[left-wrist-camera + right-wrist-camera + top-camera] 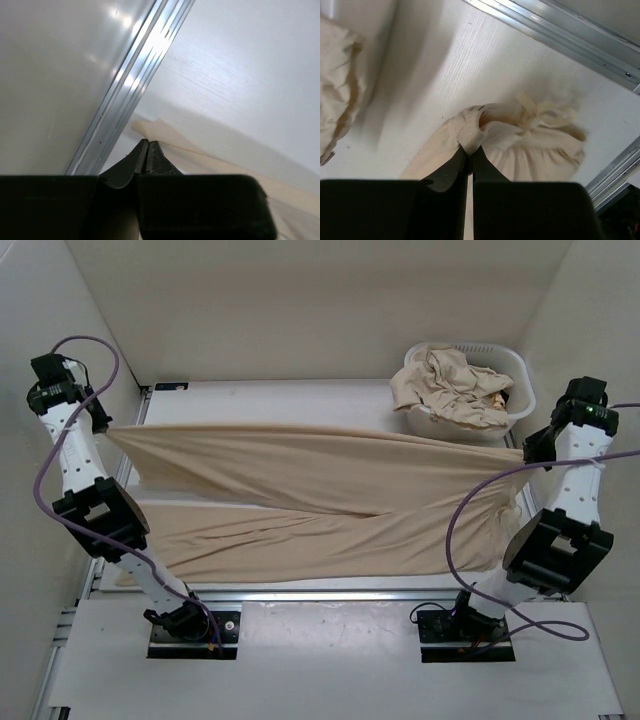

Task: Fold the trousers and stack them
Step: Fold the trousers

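Count: one pair of spread trousers (320, 490), one white plastic basket (521, 368), two arms, two purple cables (455, 520).

The heaped trousers (450, 385) fill the basket at the far right corner; their number cannot be told.

Spread trousers: thin, soft beige cloth with long lengthwise wrinkles. The upper edge is taut between both claws across mid-table. The lower leg lies on the table (280, 400) near the arm bases.

Left gripper (147, 143): fingers pressed together, pinching a thin cloth corner.

Right gripper (470, 150): fingers pressed together on a fold beside the gathered, drawstring waist.

Table: white, matte, faint grain, edged by a ribbed aluminium rail (130, 85).

Room: plain off-white walls (300, 300) on three sides.
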Available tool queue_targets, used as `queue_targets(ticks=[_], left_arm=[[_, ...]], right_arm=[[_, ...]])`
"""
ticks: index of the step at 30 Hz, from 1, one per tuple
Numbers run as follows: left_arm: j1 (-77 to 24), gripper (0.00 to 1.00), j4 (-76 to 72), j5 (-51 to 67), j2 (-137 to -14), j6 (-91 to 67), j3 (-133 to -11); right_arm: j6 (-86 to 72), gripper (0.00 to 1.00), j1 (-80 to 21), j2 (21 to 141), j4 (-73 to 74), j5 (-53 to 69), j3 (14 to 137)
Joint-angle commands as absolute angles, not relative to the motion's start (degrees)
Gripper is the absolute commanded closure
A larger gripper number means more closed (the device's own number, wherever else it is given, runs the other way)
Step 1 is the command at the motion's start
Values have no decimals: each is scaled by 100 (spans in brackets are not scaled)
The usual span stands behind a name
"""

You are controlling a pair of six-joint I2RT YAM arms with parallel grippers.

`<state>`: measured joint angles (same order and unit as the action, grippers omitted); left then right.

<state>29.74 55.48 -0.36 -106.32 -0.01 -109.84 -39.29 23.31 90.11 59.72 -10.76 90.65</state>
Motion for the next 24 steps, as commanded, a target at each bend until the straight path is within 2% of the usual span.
queue_targets(ticks=[1,5,11,16,19,24], left_arm=[[3094,86,5836,-185,-10189,0,-11339],[3330,86,5644,-185,-9478,0,-10008],[3867,86,5440,-27,-8728,0,-8229],[4280,86,5134,-140,-8087,0,-6456],[4578,86,4843,-202,-7884,0,-5716],[4991,86,4649,-378,-7893,0,-5492]], right_arm=[[-3814,100,2487,8307,6407,-985,9046],[-3867,100,2716,7079,6460,-923,7728],[-3867,100,2769,6189,6460,-1440,6268],[-3806,100,2821,6117,6145,-1740,5459],[-3744,100,2944,6458,5890,-1608,5239],[-3612,100,3321,6951,5774,-1451,5291]])
